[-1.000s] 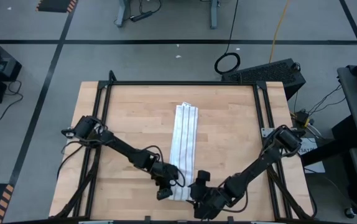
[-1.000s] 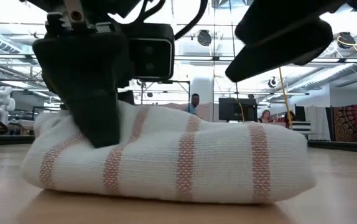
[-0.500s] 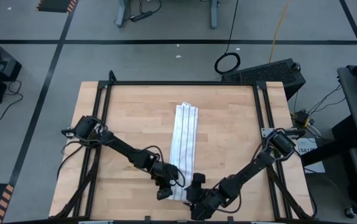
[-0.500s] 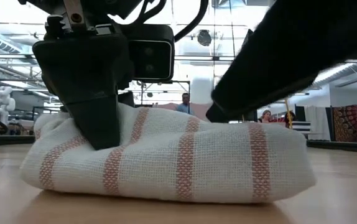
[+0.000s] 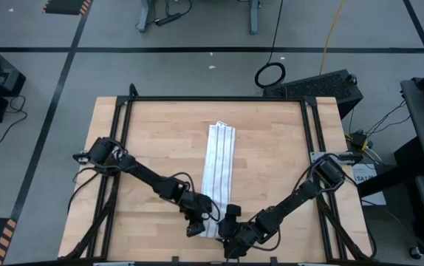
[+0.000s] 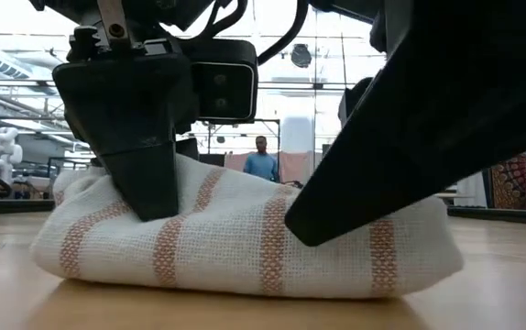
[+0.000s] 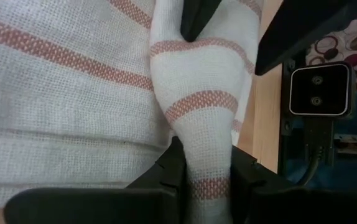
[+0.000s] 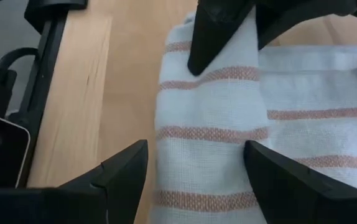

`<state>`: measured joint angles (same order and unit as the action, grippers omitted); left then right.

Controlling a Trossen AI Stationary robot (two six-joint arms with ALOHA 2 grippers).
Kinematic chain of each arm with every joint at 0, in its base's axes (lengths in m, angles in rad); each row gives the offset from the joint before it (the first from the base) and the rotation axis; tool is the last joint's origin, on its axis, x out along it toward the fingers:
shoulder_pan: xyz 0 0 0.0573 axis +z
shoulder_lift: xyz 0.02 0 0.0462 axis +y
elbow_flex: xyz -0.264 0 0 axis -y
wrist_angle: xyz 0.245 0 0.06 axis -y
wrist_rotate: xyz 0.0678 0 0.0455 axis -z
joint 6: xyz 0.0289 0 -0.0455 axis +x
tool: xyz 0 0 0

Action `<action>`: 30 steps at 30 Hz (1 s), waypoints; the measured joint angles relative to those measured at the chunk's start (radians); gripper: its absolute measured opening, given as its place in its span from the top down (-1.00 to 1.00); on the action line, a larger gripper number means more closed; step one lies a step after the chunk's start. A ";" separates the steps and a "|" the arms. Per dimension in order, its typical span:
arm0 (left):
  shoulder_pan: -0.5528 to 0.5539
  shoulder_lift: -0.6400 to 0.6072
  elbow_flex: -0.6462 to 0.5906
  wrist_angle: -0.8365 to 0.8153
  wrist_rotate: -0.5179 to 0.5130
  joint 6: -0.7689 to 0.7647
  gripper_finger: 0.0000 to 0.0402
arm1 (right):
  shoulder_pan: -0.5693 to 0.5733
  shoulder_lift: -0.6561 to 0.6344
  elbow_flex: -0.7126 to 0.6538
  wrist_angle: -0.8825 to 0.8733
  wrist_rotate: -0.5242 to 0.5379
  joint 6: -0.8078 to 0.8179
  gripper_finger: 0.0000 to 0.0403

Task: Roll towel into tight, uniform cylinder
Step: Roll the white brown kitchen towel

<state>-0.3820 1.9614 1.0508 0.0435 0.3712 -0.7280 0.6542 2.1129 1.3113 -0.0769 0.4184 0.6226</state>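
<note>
The towel (image 5: pixel 219 166) lies as a long folded strip down the middle of the desk (image 5: pixel 153 140), its near end bunched into a low roll (image 6: pixel 245 243) at the desk's front edge. The left tool (image 7: pixel 206 180) is pinched shut on a fold of that near end, its fingers (image 6: pixel 144 174) pressing down into the cloth. The right tool (image 8: pixel 197 162) stands with its fingers (image 8: pixel 125 165) spread wide to either side of the roll's other end, one fingertip (image 6: pixel 309 225) against the cloth but not gripping it.
</note>
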 joint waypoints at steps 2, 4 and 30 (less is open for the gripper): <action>0.003 -0.001 0.000 -0.002 0.003 -0.006 0.68 | -0.003 0.003 0.000 0.000 0.002 -0.005 -0.28; 0.010 -0.011 -0.002 -0.015 0.003 -0.025 0.64 | -0.008 0.004 0.000 -0.001 -0.001 -0.006 -0.28; -0.254 -0.304 -0.002 -0.157 -0.584 0.497 -0.44 | -0.039 0.008 0.000 -0.003 -0.029 -0.006 -0.28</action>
<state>-0.6358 1.6578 1.0485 -0.1131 -0.2130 -0.2307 0.6147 2.1212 1.3117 -0.0803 0.3898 0.6162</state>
